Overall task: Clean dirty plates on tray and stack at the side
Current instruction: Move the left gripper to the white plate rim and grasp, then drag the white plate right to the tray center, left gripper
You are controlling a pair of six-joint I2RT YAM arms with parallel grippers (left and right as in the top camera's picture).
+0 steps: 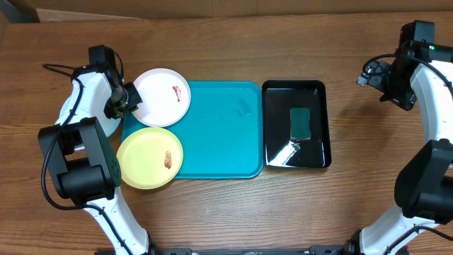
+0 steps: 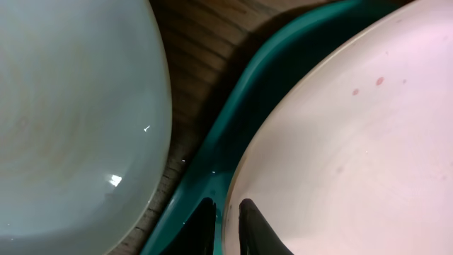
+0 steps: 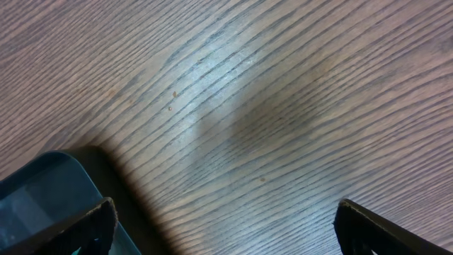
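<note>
Overhead, the left gripper sits at the rim of the white plate, on the upper-left corner of the tray. Left wrist: its fingers straddle that rim, so pickup seems underway; next needs a steady lift. Right wrist: the right gripper gapes over the wooden table.

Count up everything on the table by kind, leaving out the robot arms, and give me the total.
Plates: 3 (white plate, yellow-green plate, light blue plate)
Trays: 2 (turquoise tray, black tray)
Sponges: 1 (green sponge)
Total: 6
</note>
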